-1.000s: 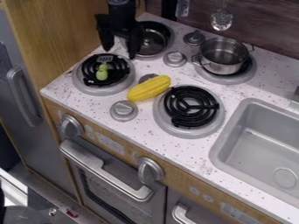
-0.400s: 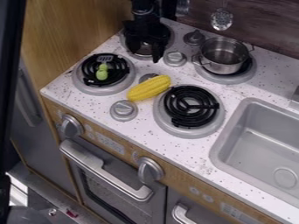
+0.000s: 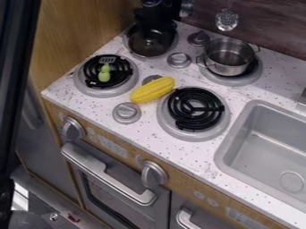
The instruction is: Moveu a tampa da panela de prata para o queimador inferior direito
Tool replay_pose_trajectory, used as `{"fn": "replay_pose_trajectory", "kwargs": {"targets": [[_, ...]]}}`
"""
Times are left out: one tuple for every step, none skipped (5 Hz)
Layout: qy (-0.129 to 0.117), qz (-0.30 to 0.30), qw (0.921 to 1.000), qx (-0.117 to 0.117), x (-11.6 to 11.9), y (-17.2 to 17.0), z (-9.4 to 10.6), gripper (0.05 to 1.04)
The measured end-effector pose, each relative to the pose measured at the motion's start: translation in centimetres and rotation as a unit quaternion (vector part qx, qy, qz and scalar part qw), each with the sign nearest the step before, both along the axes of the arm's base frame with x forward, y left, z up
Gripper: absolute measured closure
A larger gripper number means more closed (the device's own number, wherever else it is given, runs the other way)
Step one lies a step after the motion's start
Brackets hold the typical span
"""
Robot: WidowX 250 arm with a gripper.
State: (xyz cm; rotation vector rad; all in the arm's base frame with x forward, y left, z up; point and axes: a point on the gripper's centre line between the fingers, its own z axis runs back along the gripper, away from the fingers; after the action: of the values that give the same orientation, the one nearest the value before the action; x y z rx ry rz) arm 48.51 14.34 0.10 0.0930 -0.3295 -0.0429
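A silver pot [image 3: 224, 68] sits on the back right burner [image 3: 246, 80].

Yellow corn [image 3: 152, 90], small green toy [image 3: 104, 74], grey sink [image 3: 242, 159], hanging slotted spoon [image 3: 227, 20]

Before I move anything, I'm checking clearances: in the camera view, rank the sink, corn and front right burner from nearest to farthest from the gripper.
1. Corn, near the middle
2. Front right burner, right of the corn
3. Sink, far right

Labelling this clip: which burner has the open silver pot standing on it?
The rear right burner: it alone holds the two-handled pot.
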Motion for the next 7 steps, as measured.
{"fn": "replay_pose_trajectory", "kwargs": {"targets": [[-0.005,0.019,0.9998,0.0,1.1,1.3,-0.2,0.083],[0.002,0.037,0.9993,-0.01,2.2,2.4,-1.0,0.083],[0.027,0.049,0.9984,-0.011,2.0,3.6,-2.5,0.083],[0.031,0.053,0.9981,-0.011,2.2,3.8,-2.8,0.137],[0.034,0.055,0.9979,-0.01,2.0,4.1,-2.9,0.417],[0.045,0.058,0.9972,-0.015,1.3,4.2,-3.2,0.702],[0.048,0.055,0.9971,-0.018,0.9,3.9,-3.3,0.844]]}}
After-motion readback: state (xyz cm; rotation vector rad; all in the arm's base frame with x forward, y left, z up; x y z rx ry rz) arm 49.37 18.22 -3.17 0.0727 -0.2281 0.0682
